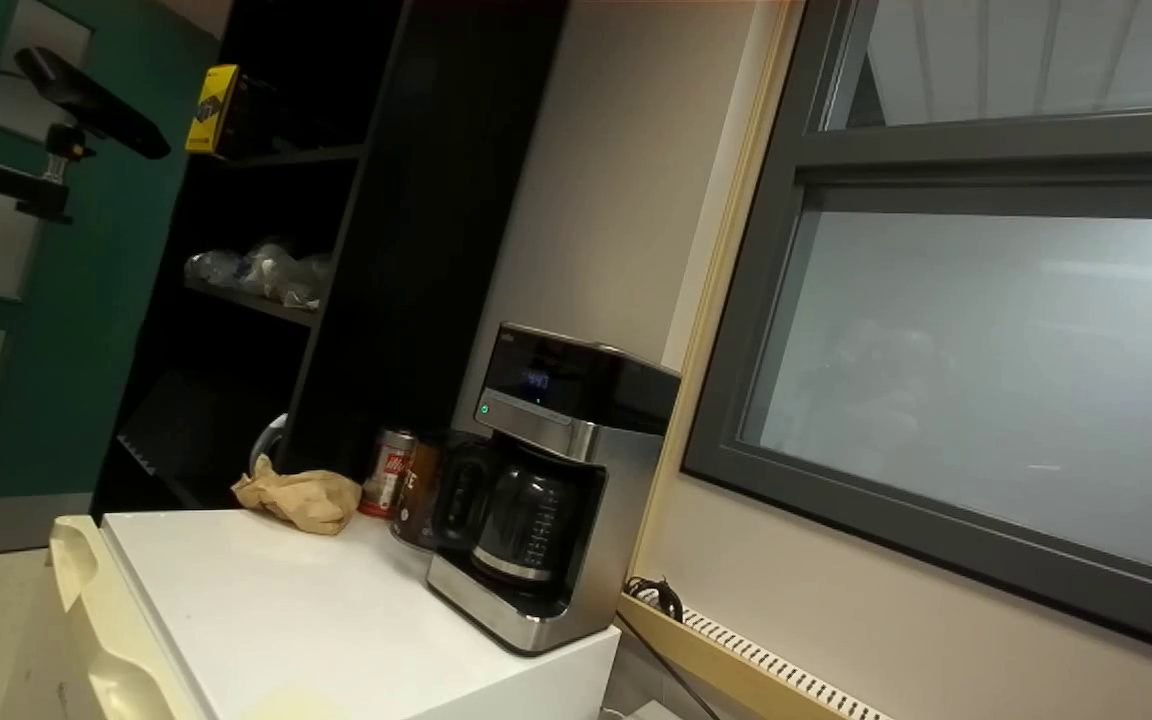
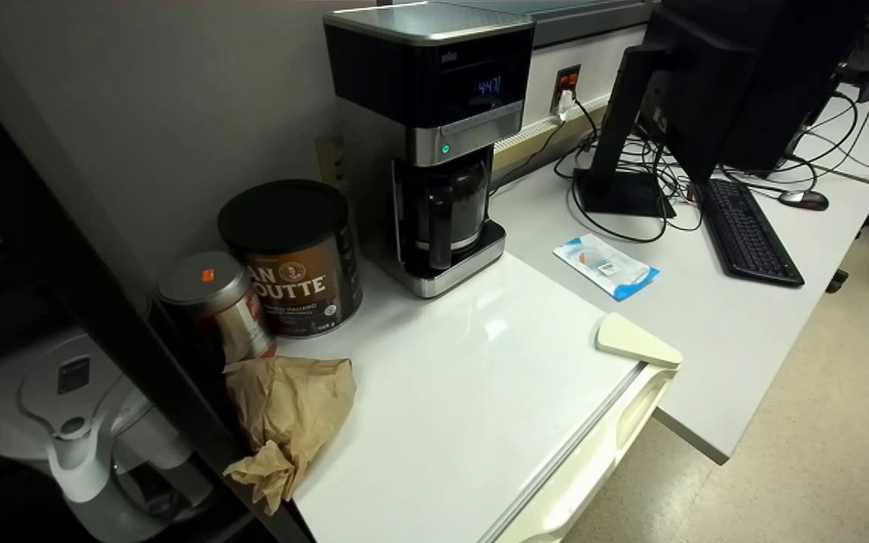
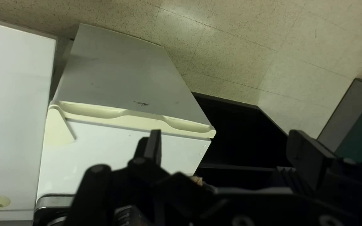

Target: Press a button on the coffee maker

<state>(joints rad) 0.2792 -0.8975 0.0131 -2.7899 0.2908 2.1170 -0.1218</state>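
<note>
The coffee maker stands upright at the back of a white cabinet top, in both exterior views (image 1: pixel 621 510) (image 2: pixel 404 68). It is black and silver, with a dark glass carafe (image 1: pixel 531 520) seated inside. Its silver control band (image 2: pixel 483 128) shows a green lit button (image 2: pixel 446 149) at one end, under a blue clock display. In the wrist view, only a silver edge of the coffee maker (image 3: pixel 55 201) shows at the bottom left, partly hidden by the gripper. My gripper (image 3: pixel 225 138) is open, with nothing between its fingers. It is in neither exterior view.
A brown coffee canister (image 2: pixel 299 279), a reddish can (image 2: pixel 219 302) and a crumpled paper bag (image 2: pixel 291 422) stand beside the coffee maker. A black shelf (image 1: pixel 416 200) borders the cabinet. A desk (image 2: pixel 706 354) with monitor (image 2: pixel 713 90) and keyboard (image 2: pixel 751 234) adjoins the other side.
</note>
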